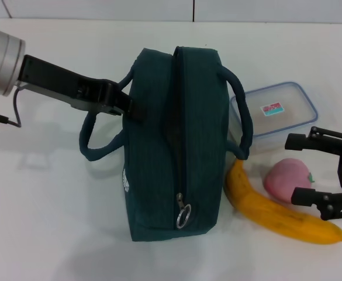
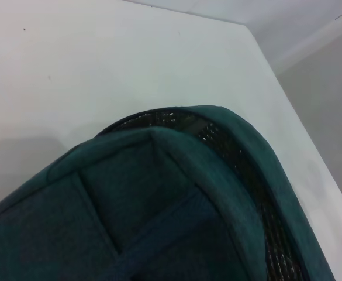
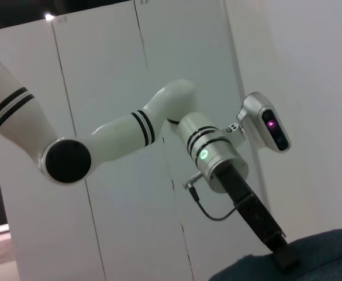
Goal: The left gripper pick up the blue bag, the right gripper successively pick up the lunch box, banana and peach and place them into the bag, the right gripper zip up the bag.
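Bag (image 1: 173, 146): upright on table (image 1: 42, 222), zipper open, ring pull at near end. Left gripper (image 1: 127, 105): at bag's left upper side by handle; fingers nearly closed. Right gripper (image 1: 311, 170): wide open, beside peach (image 1: 287, 178), above banana (image 1: 282, 213); lunch box (image 1: 276, 114) behind.

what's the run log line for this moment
left gripper: at blue bag side | right gripper: open by peach | bag: unzipped
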### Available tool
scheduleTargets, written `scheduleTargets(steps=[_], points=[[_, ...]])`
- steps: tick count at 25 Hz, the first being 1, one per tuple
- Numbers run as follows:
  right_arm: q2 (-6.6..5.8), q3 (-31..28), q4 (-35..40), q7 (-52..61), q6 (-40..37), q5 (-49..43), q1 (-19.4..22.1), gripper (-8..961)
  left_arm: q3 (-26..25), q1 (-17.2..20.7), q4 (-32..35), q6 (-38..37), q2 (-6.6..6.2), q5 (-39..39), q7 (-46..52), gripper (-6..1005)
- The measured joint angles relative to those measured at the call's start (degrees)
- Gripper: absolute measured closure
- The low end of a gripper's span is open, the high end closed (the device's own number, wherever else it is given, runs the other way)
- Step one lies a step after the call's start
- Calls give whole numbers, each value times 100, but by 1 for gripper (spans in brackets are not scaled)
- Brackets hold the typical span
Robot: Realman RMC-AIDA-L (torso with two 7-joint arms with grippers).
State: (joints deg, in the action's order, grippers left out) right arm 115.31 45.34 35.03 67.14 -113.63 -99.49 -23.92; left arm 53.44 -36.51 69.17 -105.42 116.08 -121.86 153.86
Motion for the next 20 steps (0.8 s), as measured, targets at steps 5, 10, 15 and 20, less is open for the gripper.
scheduleTargets(steps=[5, 10, 15, 20], points=[[0, -11, -206, 40, -69, 290, -10, 79, 0, 7, -26, -3, 2, 5, -25, 952], [-20, -498, -951, 243, -26, 1552, 143, 79, 0, 20, -36, 0, 6, 13, -36, 952], [-31, -1647, -2103, 505, 570, 2222, 273, 78, 0, 22, -37, 21, 23, 15, -40, 951], [-9, -2405, -2693, 900, 1936, 2303, 386, 78, 0, 21, -69, 29, 34, 9, -139, 951]])
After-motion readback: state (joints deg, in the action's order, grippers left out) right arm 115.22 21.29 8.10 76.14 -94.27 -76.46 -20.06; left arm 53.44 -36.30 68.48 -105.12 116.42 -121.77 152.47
